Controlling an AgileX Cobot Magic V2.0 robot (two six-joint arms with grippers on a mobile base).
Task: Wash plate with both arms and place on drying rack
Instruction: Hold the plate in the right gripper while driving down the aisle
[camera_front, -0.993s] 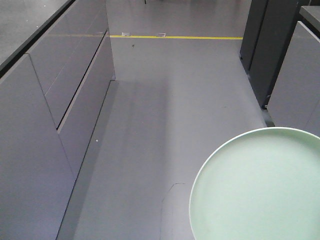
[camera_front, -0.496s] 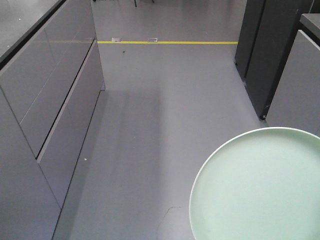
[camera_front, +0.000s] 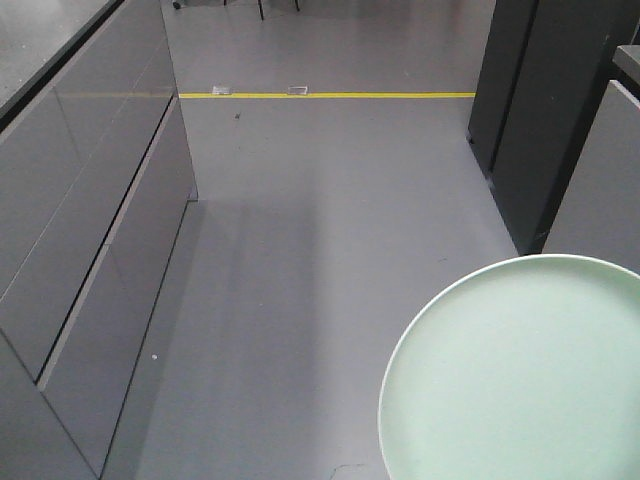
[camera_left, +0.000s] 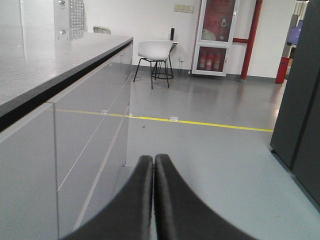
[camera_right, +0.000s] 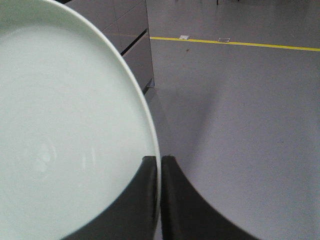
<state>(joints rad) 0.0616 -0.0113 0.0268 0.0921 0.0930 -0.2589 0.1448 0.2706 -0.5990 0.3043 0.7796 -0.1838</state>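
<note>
The pale mint-green plate (camera_front: 515, 375) fills the lower right of the front view, held above the grey floor. In the right wrist view the plate (camera_right: 65, 125) takes up the left half, and my right gripper (camera_right: 158, 159) is shut on its rim, one black finger on each face. My left gripper (camera_left: 153, 157) is shut with nothing between its fingers, pointing along the aisle beside the cabinets. The drying rack is out of view.
Grey drawer cabinets (camera_front: 80, 230) under a dark-edged counter (camera_left: 50, 65) run along the left. Dark tall cabinets (camera_front: 540, 110) stand on the right. A yellow floor line (camera_front: 330, 95) crosses ahead. A white chair (camera_left: 155, 52) and a fire-equipment cabinet stand far off.
The view has moved forward along the aisle: the left cabinets slid back and left, the yellow line dropped lower in the frame. The plate keeps its place in the view.
</note>
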